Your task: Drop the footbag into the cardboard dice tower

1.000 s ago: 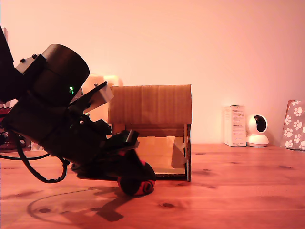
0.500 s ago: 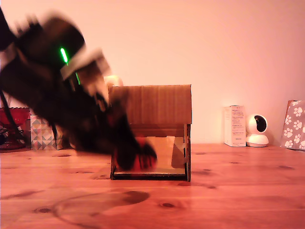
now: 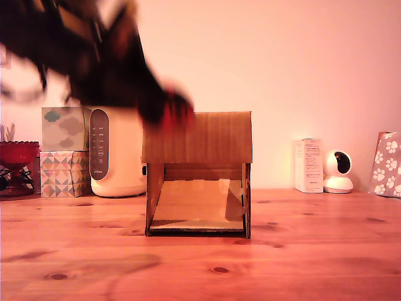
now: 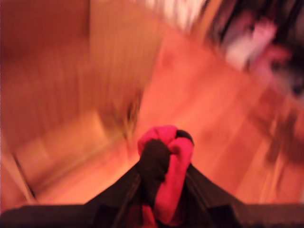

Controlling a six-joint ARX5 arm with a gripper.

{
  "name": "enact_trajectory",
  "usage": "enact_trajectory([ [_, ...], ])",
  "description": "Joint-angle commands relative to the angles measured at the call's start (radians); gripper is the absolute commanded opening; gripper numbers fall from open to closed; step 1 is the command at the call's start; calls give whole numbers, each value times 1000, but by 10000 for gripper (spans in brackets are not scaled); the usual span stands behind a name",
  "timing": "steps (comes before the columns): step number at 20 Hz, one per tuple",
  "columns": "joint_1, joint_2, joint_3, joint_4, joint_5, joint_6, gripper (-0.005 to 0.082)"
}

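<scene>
The red and black footbag (image 4: 164,164) is squeezed between my gripper's dark fingers (image 4: 130,190), so my gripper (image 4: 164,175) is shut on it. In the exterior view the arm is a dark motion blur at upper left, with my gripper (image 3: 172,110) and the footbag (image 3: 177,108) at the top left corner of the cardboard dice tower (image 3: 199,172), about level with its upper edge. The tower stands on the wooden table with its lower front opening showing the sloped ramp (image 3: 197,204). The wrist view is blurred; the tower (image 4: 61,95) shows at the left.
A white appliance (image 3: 116,150) and stacked patterned tissue boxes (image 3: 62,150) stand at the exterior view's left behind the tower, beside a red bowl (image 3: 15,153). A white box (image 3: 308,165), small white camera (image 3: 338,171) and paw-print bag (image 3: 387,164) stand at the right.
The arm has swung up from table level, carrying the footbag from in front of the tower's opening to its top left corner. The appliance and tissue boxes are now uncovered.
</scene>
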Motion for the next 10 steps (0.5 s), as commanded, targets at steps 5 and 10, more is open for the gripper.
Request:
enact_trajectory([
  [5,-3,-28,-6,203,-132,51,147],
  [10,3,12,32,277,-190,85,147],
])
